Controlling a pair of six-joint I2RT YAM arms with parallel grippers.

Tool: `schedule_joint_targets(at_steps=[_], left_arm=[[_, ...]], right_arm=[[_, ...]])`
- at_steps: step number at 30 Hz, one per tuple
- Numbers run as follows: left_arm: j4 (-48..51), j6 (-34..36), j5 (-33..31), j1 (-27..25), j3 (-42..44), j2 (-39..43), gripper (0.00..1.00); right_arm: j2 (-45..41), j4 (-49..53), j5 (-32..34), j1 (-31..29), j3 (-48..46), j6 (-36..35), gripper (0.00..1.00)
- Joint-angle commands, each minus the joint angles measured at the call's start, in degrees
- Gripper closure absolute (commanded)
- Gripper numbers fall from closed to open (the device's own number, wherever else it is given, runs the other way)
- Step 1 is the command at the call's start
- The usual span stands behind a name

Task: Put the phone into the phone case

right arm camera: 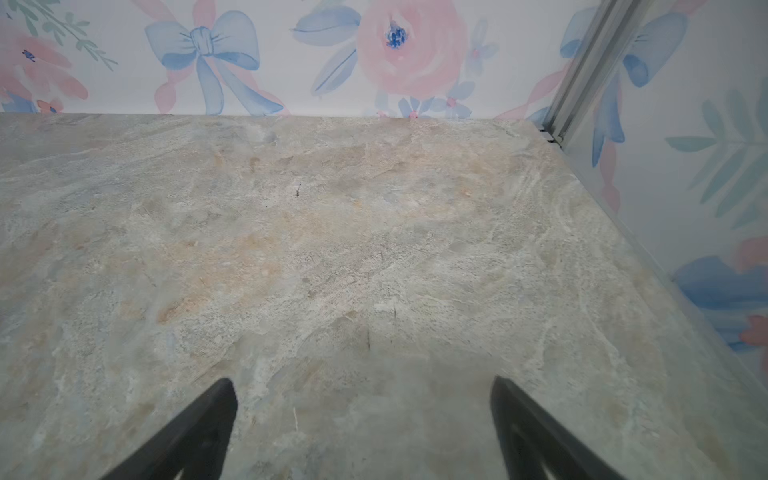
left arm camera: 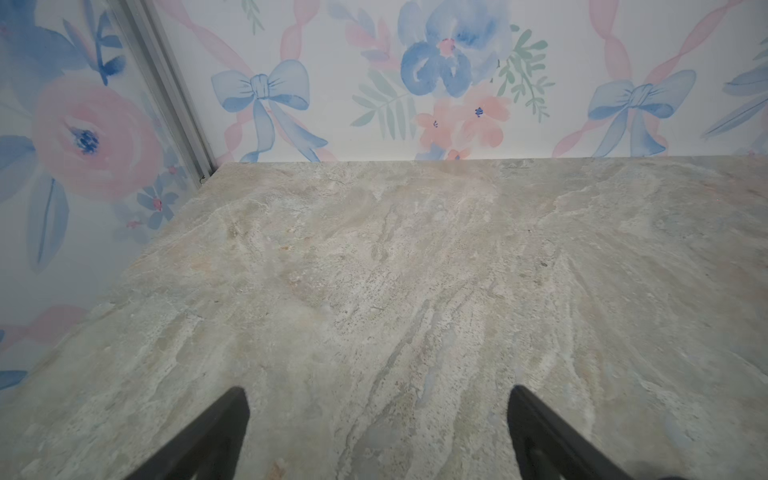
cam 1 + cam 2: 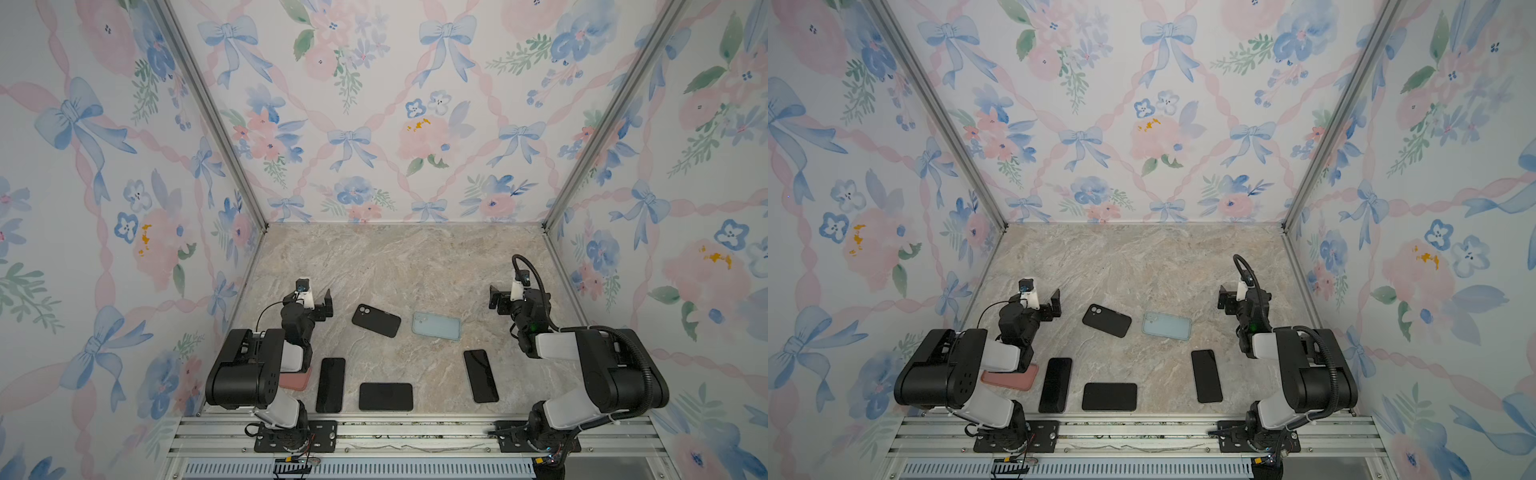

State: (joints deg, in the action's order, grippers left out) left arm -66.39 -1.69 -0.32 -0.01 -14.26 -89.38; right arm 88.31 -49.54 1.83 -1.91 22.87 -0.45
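Three black phones lie screen-up near the front of the table: one (image 3: 331, 385) on the left, one (image 3: 385, 397) lying crosswise in the middle, one (image 3: 481, 376) on the right. Behind them lie a black phone case (image 3: 376, 320) with camera holes and a light blue phone case (image 3: 436, 326). A pink case (image 3: 297, 380) is partly hidden under the left arm. My left gripper (image 3: 322, 305) (image 2: 376, 392) and right gripper (image 3: 498, 299) (image 1: 361, 382) hover open and empty over bare table, each off to its own side of the cases.
Flowered walls close in the marble table (image 3: 407, 266) on the left, back and right, with metal posts (image 2: 166, 87) (image 1: 582, 70) in the corners. An aluminium rail (image 3: 415, 432) with both arm bases runs along the front. The table's back half (image 3: 1142, 257) is bare.
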Motion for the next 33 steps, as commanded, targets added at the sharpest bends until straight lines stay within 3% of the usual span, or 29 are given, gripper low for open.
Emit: schedule_joint_targets(at_steps=[1, 33], left_arm=[[-1.44, 0.00, 0.69, 0.01, 0.10, 0.17, 0.02], [-1.40, 0.05, 0.24, -0.24, 0.05, 0.12, 0.02]], right_arm=[[0.45, -0.25, -0.86, 0.35, 0.66, 0.22, 0.03], [0.24, -0.94, -1.83, 1.04, 0.22, 0.71, 0.03]])
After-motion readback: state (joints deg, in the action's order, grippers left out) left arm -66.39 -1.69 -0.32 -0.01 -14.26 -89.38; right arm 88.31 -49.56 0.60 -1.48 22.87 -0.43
